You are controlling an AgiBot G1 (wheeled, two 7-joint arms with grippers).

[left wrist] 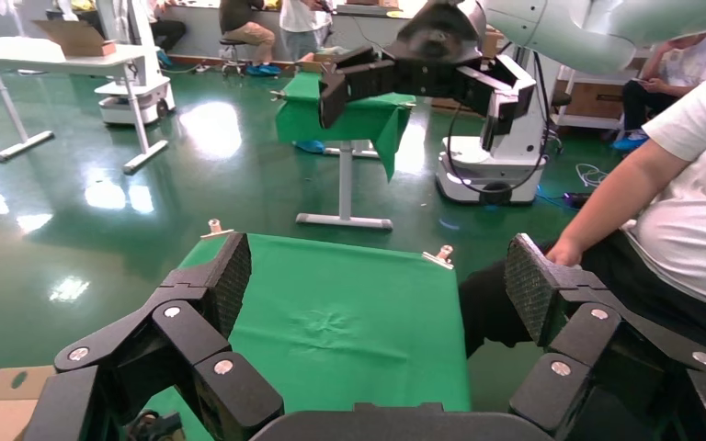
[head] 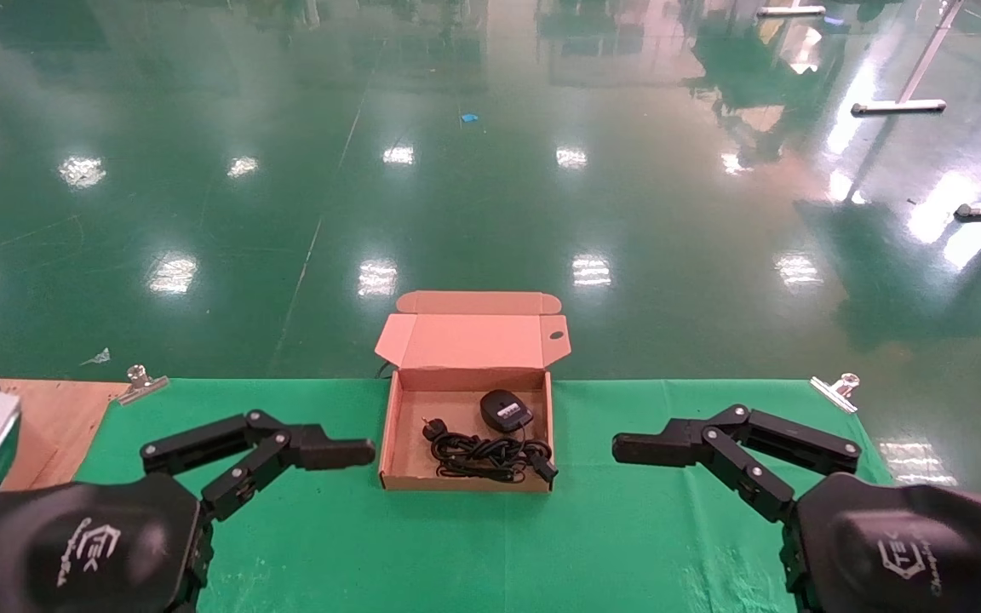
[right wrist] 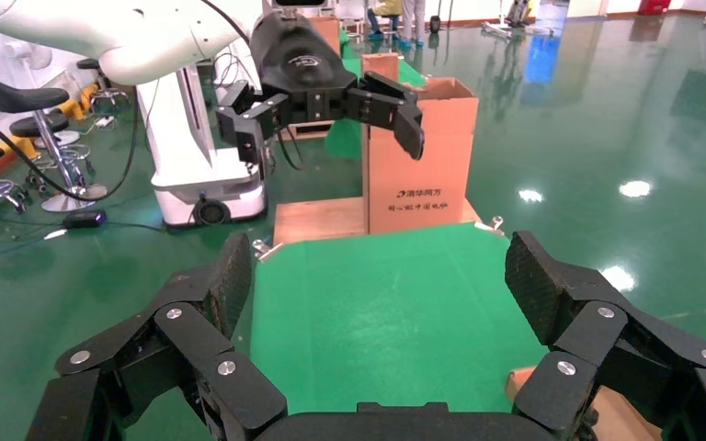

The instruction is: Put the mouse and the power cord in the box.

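A: Nearest first, go.
B: Left gripper (head: 367,451) and right gripper (head: 620,449) hover over the green cloth (head: 627,528), one on each side of the box (head: 397,443), both pointing inward at it, neither touching it. Wrist views show both with fingers spread wide, nothing held. Writing on the gripper housings is too small to read.

A: Box?
B: Brown corrugated mailer, sits at the cloth's far edge, centred between the grippers. Its lid (head: 473,340) is hinged back on the far side, standing open, with a small oval hole near its right corner.

A: Contents?
B: Power cord (head: 490,454) lies inside the box along the near wall, a loose bundle, long axis running left to right, chunky plug at the right end by the box's right wall. Mouse (head: 505,409) is inside too, just beyond the cord, right of the box's middle, long axis roughly near-far; which end is the front I can't tell. Greyish patch on top.

A: Farther out?
B: Metal clips (head: 835,390) at the cloth's far corners, either side of the box. In the right wrist view a tall carton (right wrist: 420,156) stands beyond the cloth, with printed Chinese characters I can't read.
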